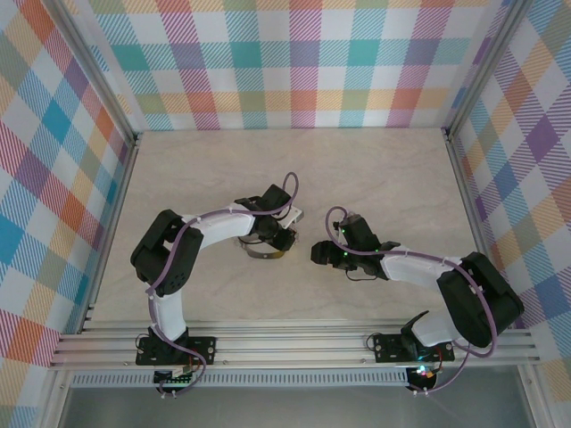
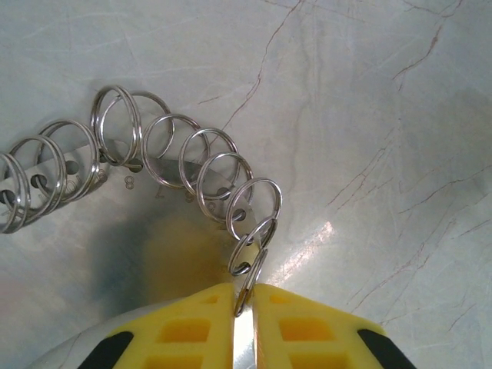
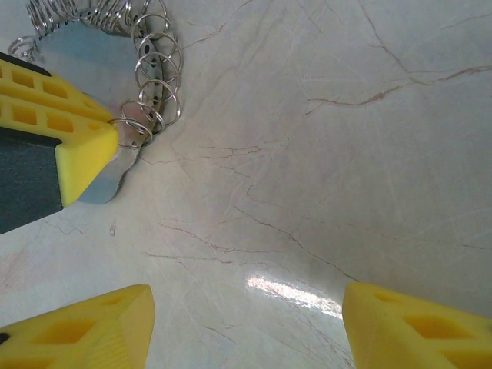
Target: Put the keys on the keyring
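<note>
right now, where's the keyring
In the top view the keyring sits just left of the table's centre, under the left pincer, which is shut on one of its small end rings.

Far table point(image 1: 285, 169) lay open. Centre was obstructed by keyring point(image 2: 129, 183) and left gripper point(image 2: 244, 300); bare gap lay before right gripper point(image 3: 246, 323).

Small digits are stamped along the flat grey metal band of the keyring point(image 2: 142, 184), beside its holes. An 8 and a 7 read clearly; neighbouring digits are too covered to read.
</note>
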`<state>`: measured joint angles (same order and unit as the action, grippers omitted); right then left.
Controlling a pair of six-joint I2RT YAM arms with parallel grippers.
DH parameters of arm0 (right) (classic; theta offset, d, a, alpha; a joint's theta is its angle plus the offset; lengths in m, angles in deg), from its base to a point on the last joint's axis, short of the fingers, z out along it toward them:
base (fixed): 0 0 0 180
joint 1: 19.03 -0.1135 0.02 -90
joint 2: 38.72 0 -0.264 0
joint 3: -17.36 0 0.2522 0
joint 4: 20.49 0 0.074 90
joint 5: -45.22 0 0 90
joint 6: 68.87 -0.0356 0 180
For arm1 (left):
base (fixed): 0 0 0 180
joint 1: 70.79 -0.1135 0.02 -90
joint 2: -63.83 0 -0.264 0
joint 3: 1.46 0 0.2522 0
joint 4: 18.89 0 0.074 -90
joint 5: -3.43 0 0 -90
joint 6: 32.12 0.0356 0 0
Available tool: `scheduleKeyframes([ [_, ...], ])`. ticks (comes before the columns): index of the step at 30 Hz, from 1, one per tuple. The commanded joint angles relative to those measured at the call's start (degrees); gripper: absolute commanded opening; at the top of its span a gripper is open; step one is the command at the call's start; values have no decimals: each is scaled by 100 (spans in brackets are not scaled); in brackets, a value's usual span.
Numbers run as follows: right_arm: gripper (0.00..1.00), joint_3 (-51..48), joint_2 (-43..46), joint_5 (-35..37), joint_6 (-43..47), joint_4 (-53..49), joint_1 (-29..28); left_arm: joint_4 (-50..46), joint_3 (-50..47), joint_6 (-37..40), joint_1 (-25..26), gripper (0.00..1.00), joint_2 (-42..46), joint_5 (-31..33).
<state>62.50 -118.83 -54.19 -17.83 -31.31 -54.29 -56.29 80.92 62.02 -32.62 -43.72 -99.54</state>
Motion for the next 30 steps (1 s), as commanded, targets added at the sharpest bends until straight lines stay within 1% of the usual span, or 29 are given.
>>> scheduleKeyframes([
  [1, 66, -70, 150, 40, 57, -26, -15, -25, 18, 52, 82, 11, -72, -142],
  [2, 66, -66, 154, 37, 52, -22, -20, -33, 15, 52, 80, 10, -77, -157],
  [5, 66, -43, 189, 45, 47, -35, -20, 2, 3, 34, 85, 0, -82, -177],
  [12, 66, -24, 225, 44, 46, -58, -17, -43, 63, 18, 81, 0, -139, -335],
  [16, 66, -37, 233, 51, 47, -72, -15, -47, 54, -18, 89, 12, -161, -442],
  [17, 66, -43, 234, 53, 47, -70, -16, -37, 46, -27, 96, 14, -160, -458],
  [23, 66, -61, 242, 62, 51, -65, -15, -36, 13, -45, 120, 16, -169, -492],
  [29, 66, -69, 259, 62, 48, -65, -15, 19, 9, -96, 133, 15, -170, -474],
  [30, 66, -71, 264, 69, 52, -66, -16, 34, 10, -106, 133, 14, -166, -467],
])
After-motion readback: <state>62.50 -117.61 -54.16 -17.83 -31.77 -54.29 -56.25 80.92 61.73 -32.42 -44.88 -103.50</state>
